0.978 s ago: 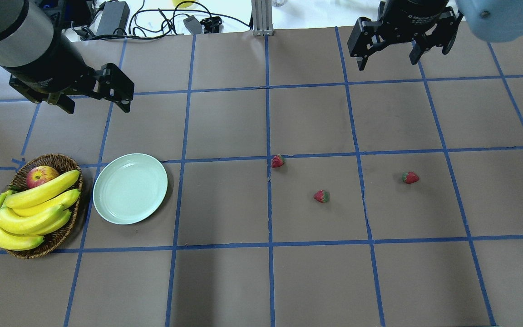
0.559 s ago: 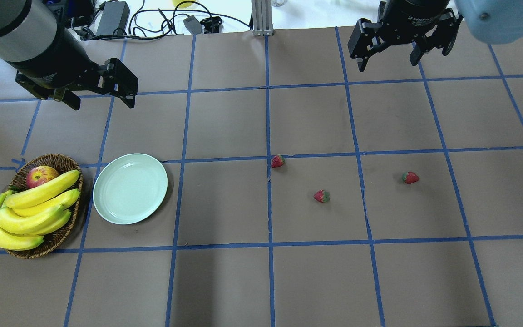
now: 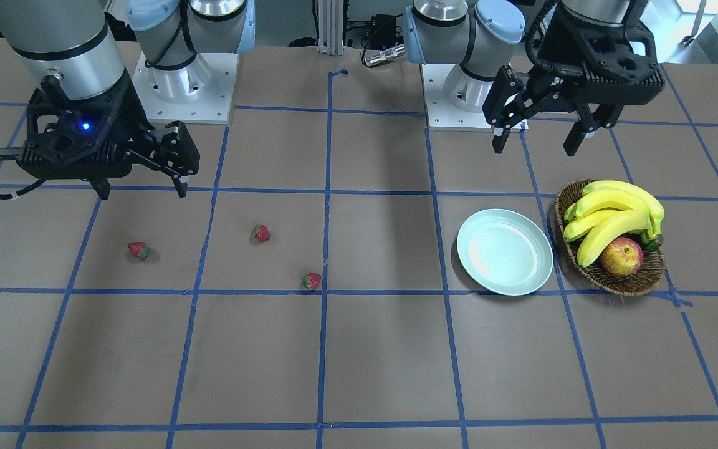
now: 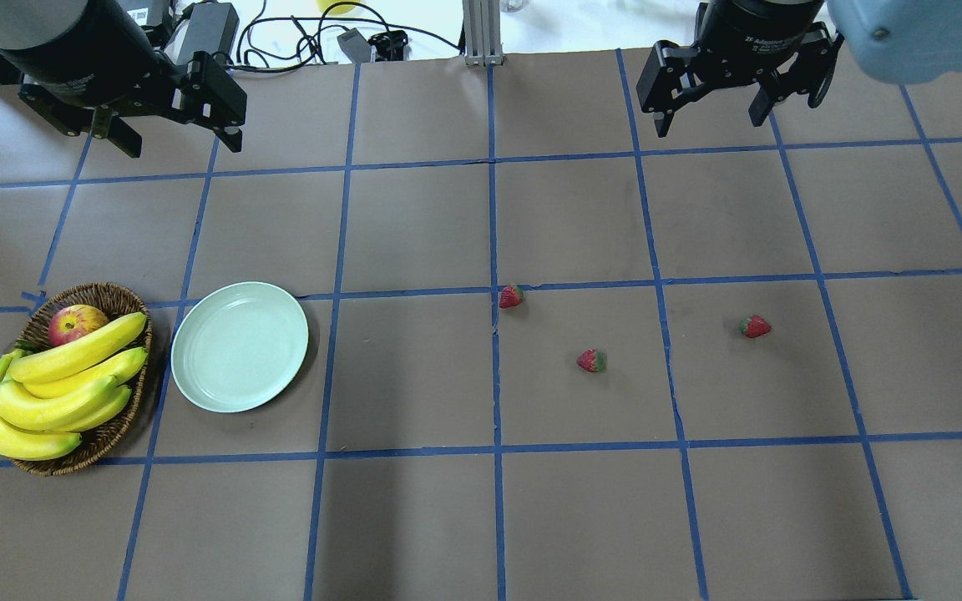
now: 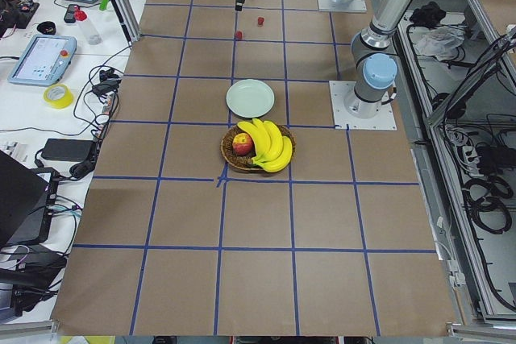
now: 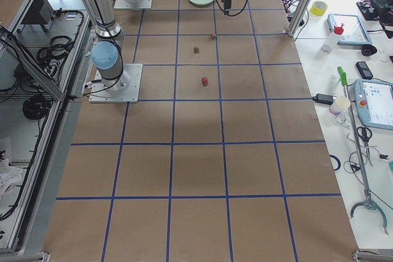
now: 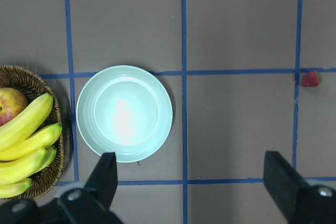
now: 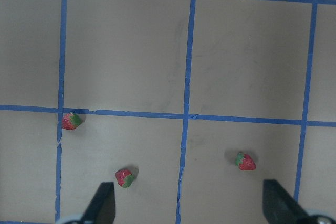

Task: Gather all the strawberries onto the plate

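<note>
The left claw has drawn back toward the far edge of the surface, jaws spread wide, the plate sits just beside the basket, and well apart to its right lie the left strawberry, middle strawberry and right strawberry, with the right claw likewise spread wide above them

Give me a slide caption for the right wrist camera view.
Three strawberries lie apart on the taped table, below the open right gripper.
</note>
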Robot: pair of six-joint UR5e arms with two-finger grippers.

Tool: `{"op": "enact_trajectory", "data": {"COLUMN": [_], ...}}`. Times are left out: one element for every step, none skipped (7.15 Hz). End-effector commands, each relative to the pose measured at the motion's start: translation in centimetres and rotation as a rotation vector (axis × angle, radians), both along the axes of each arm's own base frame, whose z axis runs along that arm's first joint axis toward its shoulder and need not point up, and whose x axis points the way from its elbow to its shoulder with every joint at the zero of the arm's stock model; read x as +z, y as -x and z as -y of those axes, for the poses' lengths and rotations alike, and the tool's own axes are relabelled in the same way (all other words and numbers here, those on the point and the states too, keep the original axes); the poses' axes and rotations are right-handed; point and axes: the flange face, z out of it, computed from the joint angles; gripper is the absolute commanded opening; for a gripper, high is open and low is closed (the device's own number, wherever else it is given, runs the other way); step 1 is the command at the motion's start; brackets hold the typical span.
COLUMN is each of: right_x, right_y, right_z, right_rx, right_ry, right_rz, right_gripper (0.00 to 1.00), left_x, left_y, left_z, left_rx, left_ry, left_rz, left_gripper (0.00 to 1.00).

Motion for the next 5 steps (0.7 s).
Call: {"op": "enact_trajectory", "data": {"right_x": [-0.2,-0.1,-0.1,0.2,0.4], "right_y": [0.0,0.0,0.0,0.1,0.1], "right_z": [0.0,0.1,0.0,-0.2,-0.3], "right_rx": [0.002,0.001,0.001,-0.002,-0.002], "right_ry": [-0.006,0.002,-0.004,-0.001,0.001], "right_rz": [-0.003,-0.002,-0.004,-0.004,-0.004], "right_gripper": [1.0,1.0,1.0,1.0,1.0], "left_x": [-0.4,-0.8,-2.2,-3.3,-3.1], "left_y": [-0.1,-0.1,0.2,0.2,0.2], "left_z": [0.9,1.1,0.8,0.6,0.7], "left_rx": [0.019,0.012,-0.003,-0.012,-0.011], "left_ry": [0.014,0.032,0.001,-0.01,0.001], "left_rz": [0.0,0.002,-0.003,-0.003,-0.004], "left_gripper": [1.0,1.0,1.0,1.0,1.0]}}
